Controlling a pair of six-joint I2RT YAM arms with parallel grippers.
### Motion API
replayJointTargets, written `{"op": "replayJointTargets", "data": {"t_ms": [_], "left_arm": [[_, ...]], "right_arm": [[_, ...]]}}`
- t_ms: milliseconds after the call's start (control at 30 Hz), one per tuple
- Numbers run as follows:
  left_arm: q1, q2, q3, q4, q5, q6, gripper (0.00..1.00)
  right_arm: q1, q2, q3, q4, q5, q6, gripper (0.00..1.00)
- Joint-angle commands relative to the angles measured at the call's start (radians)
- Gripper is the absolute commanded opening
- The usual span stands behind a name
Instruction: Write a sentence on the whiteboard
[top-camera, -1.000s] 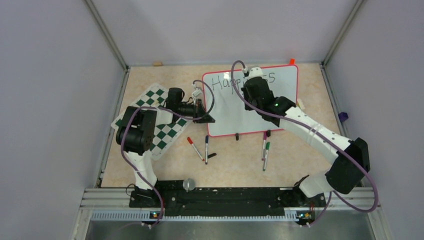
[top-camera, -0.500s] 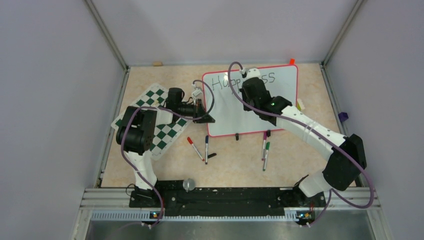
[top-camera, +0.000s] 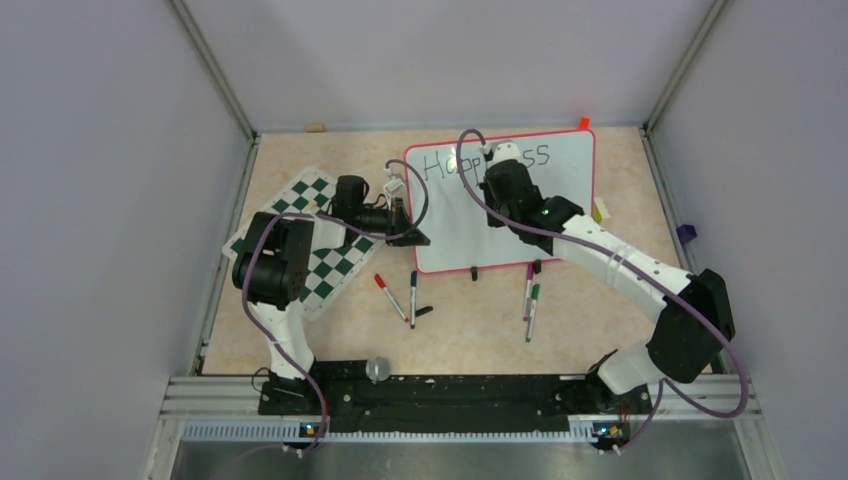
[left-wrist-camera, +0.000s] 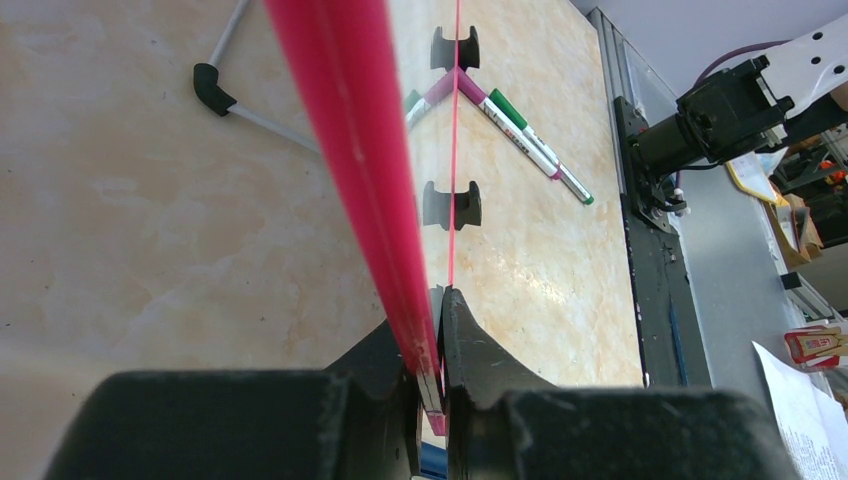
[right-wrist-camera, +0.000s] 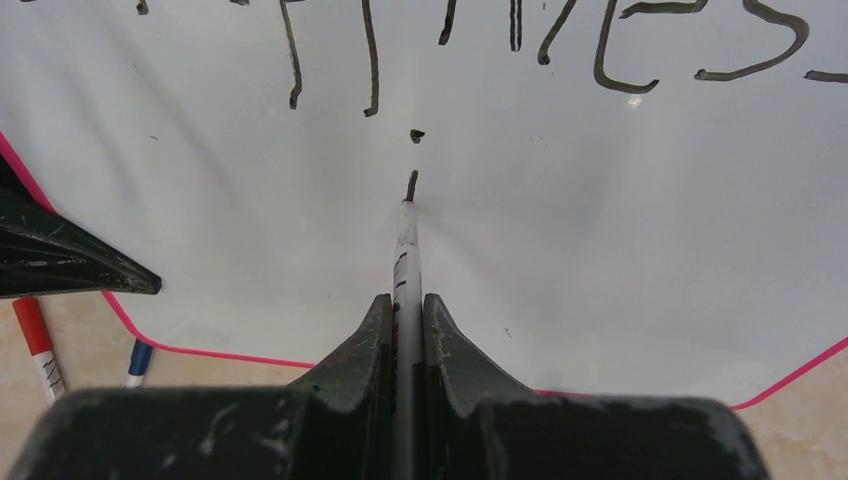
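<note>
The whiteboard (top-camera: 560, 215), white with a thin red frame, lies at the table's back centre with black lettering (top-camera: 440, 163) along its top. My left gripper (top-camera: 408, 232) is shut on its left edge; the left wrist view shows the red frame (left-wrist-camera: 350, 120) pinched in that gripper (left-wrist-camera: 430, 330). My right gripper (top-camera: 492, 160) hangs over the board's upper middle, shut on a black marker (right-wrist-camera: 406, 260). The marker's tip touches the whiteboard (right-wrist-camera: 620, 220) just under the lettering (right-wrist-camera: 620, 50), at the foot of a short fresh stroke.
A green-and-white chess mat (top-camera: 320, 270) lies under my left arm. Loose markers lie in front of the board: red (top-camera: 390, 297), blue (top-camera: 413, 298), purple and green (top-camera: 531, 300). The board's black feet (left-wrist-camera: 452, 205) rest on the table. A purple object (top-camera: 686, 233) sits at the right wall.
My right gripper has come down a little with the marker. The left arm and the board have not moved.
</note>
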Motion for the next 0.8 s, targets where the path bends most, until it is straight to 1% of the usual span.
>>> {"op": "replayJointTargets", "data": {"t_ms": [0, 200, 400, 767], "left_arm": [[-0.016, 0.035, -0.041, -0.061, -0.008, 0.07, 0.0], [-0.015, 0.038, -0.041, -0.056, -0.006, 0.065, 0.0], [-0.015, 0.037, -0.041, -0.055, -0.006, 0.062, 0.0], [-0.015, 0.038, -0.043, -0.052, -0.005, 0.059, 0.0]], "right_arm": [[-0.009, -0.027, 0.0, 0.014, 0.0, 0.009, 0.0], [-0.014, -0.058, 0.05, 0.003, -0.014, 0.006, 0.0], [-0.024, -0.082, 0.062, -0.002, -0.02, 0.001, 0.0], [-0.044, -0.042, 0.086, -0.002, 0.028, -0.018, 0.0]]}}
